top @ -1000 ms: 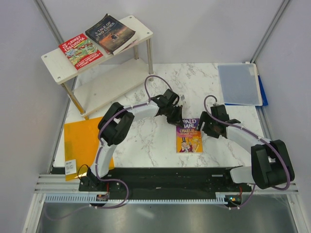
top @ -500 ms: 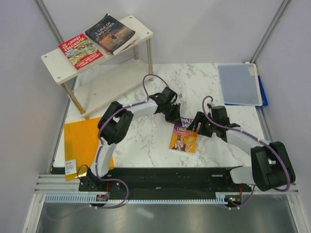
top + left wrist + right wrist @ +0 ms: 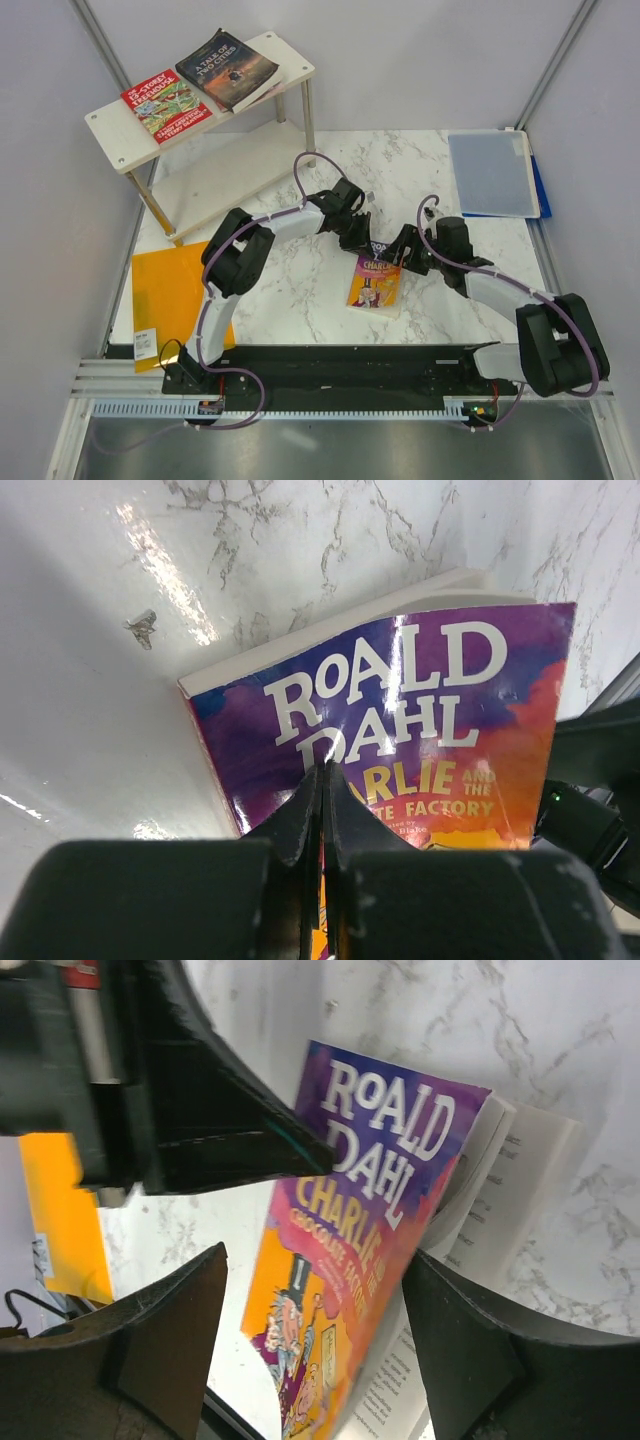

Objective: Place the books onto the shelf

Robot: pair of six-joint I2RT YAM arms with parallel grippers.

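Since 1 s ago: purple-yellow Roald Dahl paperback [image 3: 374, 285] has slid toward 9 o'clock and skewed, no longer square to the table edge. Both grippers have closed in over its far end.

Pos. now: paperback on white marble table [image 3: 300, 300], approx. 5 o'clock of table centre. Front cover is raised off the page block, and printed pages show beneath it in the right wrist view.

Left gripper [image 3: 365, 246]: fingers [image 3: 300, 820] pressed together, tips on top of the cover. A thin orange strip of cover shows through the seam between them.
Right gripper [image 3: 398, 258]: fingers [image 3: 160, 1360] spread wide, one each side of the paperback. Contact w/ it: cannot tell.

Hidden / cut off:
- Top view: far end of the cover is under both grippers; only its lower part is legible.
- L wrist: bottom of the cover is behind the fingers, and a dark gripper body blocks the 3 o'clock edge.
- R wrist: the paperback's near end runs out of frame.
- Orange sheet [image 3: 165, 295] at 8 o'clock, partly under the left arm. It has a white label, unreadable.

Holders:
- Two-tier pale wood shelf on slim metal legs [image 3: 105, 135], at 10–11 o'clock. Its top board carries the red-green Treehouse book [image 3: 170, 105] and the dark Tale of Two Cities book [image 3: 228, 68]. A pale edge pokes out under the latter, ID unclear.
- Flat blue-grey folder [image 3: 492, 173] at 2 o'clock, w/ a darker blue edge showing under it.
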